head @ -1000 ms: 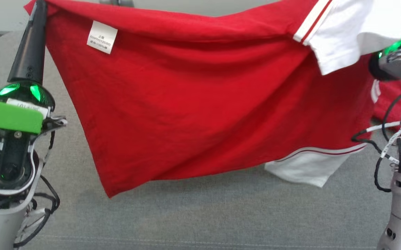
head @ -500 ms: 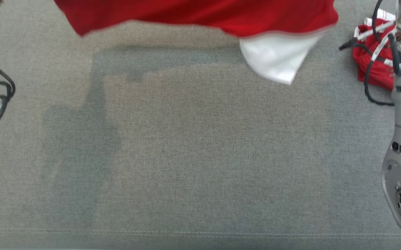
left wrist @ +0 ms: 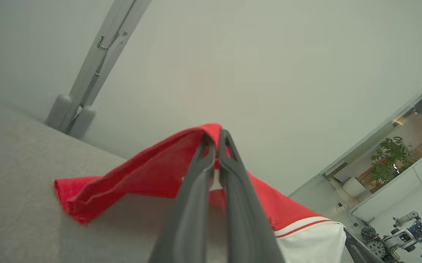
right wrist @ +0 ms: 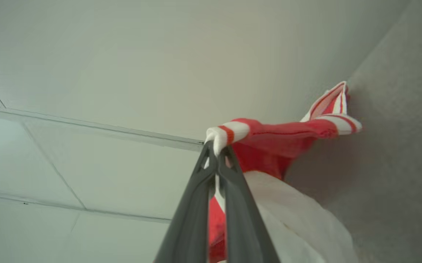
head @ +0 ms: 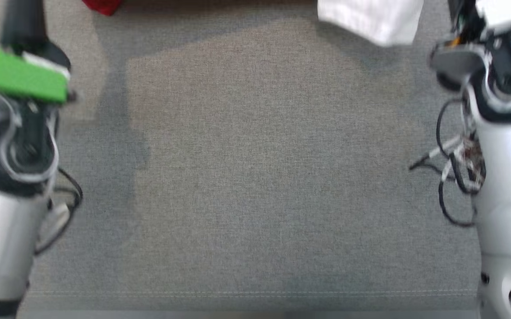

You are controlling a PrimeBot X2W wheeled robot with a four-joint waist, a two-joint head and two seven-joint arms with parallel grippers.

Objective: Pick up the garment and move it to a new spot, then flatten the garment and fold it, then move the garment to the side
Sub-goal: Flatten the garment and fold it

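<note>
Garment (left wrist: 130, 182): a red shirt with white, striped sleeves, strung between our two tools above the far side of the table (head: 255, 177).

Over the table's left side, the left tool (left wrist: 216, 140) is clenched on a red edge. The cloth peaks over its tips and slopes down on both sides. One red corner hangs low toward the table; we cannot tell whether it touches.

Over the table's middle, the head view catches the bottom of the hanging cloth at the far end, with its shadow on the grey cover below.

Over the table's right side, the right tool (right wrist: 216, 149) is pinched shut on a white-and-red striped band. White cloth sags beneath it.

Step, as we judge it: the carry to a new spot. Flattening and folding are not yet begun. The near part of the table shows bare grey cover, which looks like the place to lay the shirt.

Next move: we bring both tools down together, well apart so the cloth is taut. The low edge should land first, and the rest is drawn flat after it. Risk: the white sleeve tucks under the body.

Around, left to right:
- A green tag (head: 16, 73) on our left wrist.
- Loose cables (head: 459, 164) on our right forearm, above the table's right side. These could snag cloth.
- Beyond the table, in the left wrist view: a grey post (left wrist: 97, 58) against the wall, a potted plant (left wrist: 392, 155) and another robot (left wrist: 415, 226). All are well apart from the work.
</note>
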